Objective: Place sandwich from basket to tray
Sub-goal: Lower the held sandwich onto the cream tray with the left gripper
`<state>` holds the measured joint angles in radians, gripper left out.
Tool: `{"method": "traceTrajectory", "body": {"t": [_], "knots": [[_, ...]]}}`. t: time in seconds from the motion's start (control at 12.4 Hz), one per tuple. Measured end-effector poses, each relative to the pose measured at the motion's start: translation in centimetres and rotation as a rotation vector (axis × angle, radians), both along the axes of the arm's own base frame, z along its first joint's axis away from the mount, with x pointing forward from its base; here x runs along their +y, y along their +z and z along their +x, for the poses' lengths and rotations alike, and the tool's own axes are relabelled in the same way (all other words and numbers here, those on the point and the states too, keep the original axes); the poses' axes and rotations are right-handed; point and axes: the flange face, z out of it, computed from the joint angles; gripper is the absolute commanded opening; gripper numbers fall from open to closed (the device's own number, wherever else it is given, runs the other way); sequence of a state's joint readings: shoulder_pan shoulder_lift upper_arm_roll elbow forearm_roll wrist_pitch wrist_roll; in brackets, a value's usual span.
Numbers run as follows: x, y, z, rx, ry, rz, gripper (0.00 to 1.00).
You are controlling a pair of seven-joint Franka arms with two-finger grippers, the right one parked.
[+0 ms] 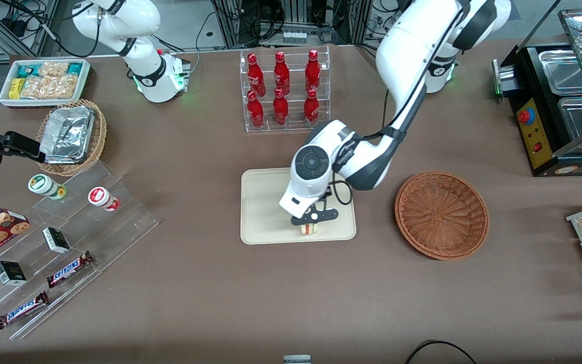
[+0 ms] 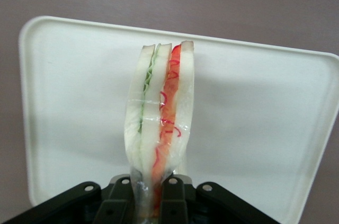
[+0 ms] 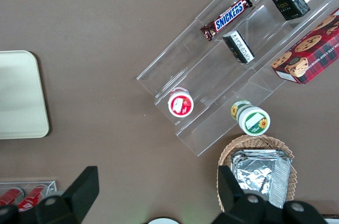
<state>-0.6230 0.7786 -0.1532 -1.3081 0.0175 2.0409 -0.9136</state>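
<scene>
The tool (image 1: 313, 221) pinches the sandwich (image 2: 159, 123) upright over the tray's (image 1: 260, 202) near edge; the basket (image 1: 441, 215) beside it sits empty. It looks like the placing step: lower, then let the fingers part.

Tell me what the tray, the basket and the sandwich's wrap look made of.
Tray: smooth matte cream, probably plastic. Basket, empty: reddish-brown woven wicker, concentric weave showing. Sandwich, held over the tray by the gripper: pale bread in clear glossy film, judging by its glints and creases.
</scene>
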Motion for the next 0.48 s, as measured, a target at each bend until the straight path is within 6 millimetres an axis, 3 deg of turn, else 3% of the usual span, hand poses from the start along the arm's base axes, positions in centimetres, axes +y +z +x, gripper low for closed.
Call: {"method": "traceTrajectory", "body": {"t": [0.24,0.48], "knots": [[-2.6,-2.6,-0.9,0.003,0.042,-0.004,0.00],[-2.8,-2.6,-0.9,0.031,0.064,0.025,0.00]]}}
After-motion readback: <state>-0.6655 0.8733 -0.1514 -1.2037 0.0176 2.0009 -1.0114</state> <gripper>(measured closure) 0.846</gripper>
